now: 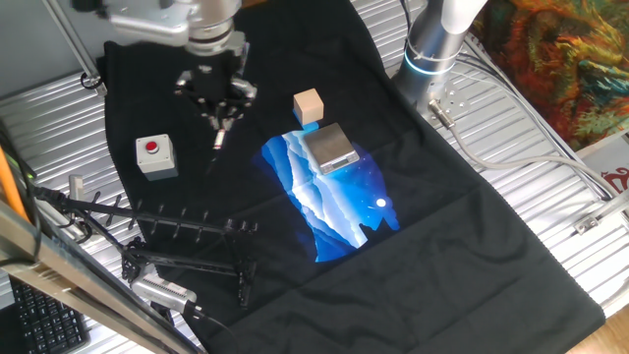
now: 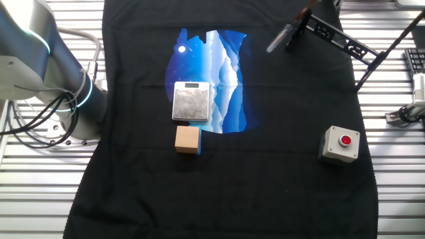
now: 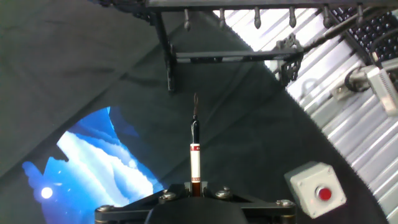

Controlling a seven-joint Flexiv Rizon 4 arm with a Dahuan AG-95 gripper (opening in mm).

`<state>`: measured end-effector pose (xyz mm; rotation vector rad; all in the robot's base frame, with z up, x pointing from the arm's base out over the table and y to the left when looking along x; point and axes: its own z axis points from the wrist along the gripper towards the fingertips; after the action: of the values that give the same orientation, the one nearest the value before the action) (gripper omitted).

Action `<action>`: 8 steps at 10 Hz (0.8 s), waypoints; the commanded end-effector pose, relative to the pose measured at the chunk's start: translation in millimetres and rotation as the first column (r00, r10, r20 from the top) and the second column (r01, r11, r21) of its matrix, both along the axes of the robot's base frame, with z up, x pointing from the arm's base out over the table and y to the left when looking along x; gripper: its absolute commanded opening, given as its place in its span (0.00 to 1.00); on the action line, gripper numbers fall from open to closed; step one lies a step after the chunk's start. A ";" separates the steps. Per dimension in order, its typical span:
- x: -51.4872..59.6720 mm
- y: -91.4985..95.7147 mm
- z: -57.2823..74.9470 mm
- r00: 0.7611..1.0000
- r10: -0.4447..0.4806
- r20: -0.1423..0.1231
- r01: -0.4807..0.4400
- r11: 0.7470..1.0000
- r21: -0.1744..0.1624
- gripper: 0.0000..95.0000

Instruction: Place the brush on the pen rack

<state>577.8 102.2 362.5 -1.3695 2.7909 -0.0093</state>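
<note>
A: Where's the brush [image 3: 195, 158]?

B: In the gripper [image 1: 222, 120]. In the hand view it sticks straight out from between the fingers, its long axis running up the middle of the picture, in line with the fingers. The pale, red-banded part is nearest the gripper, then a black stretch, then a thin dark tip pointing toward the rack [image 3: 249, 56].

A: And in the fixed views?

B: In one of them the brush [image 1: 217, 138] hangs below the gripper, tilted a little, its free end pointing down toward the black cloth [image 1: 472, 236] between the grey box [image 1: 156, 156] and the blue print [image 1: 324, 197]. It looks to be in the air above the cloth. The other fixed view shows only part of the brush [image 2: 279, 38] at the top edge, slanted, just beside the rack [image 2: 332, 34].

A: The jaws?

B: Closed narrowly on the brush, near the middle of it. Most of its length is free.

A: The rack?

B: It's a low black frame with a row of short pegs, standing at the cloth's edge [image 1: 192, 231]. In the hand view the tip points at it and is short of the bars, not touching.

A: Anything else?

B: A silvery scale [image 1: 330, 147] sits on the blue print and a wooden cube just beside it, well apart from the brush. The box with the red button [image 3: 316, 188] lies to one side of the gripper.
</note>
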 end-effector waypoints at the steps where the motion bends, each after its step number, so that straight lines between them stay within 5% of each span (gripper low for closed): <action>1: 4.7 1.5 2.0 1.000 -0.003 0.011 0.003 1.000 0.018 0.00; 8: 45.9 0.7 -2.0 1.000 0.026 0.000 -0.026 0.999 0.030 0.00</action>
<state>626.2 102.9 359.9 -1.3986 2.7630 0.0337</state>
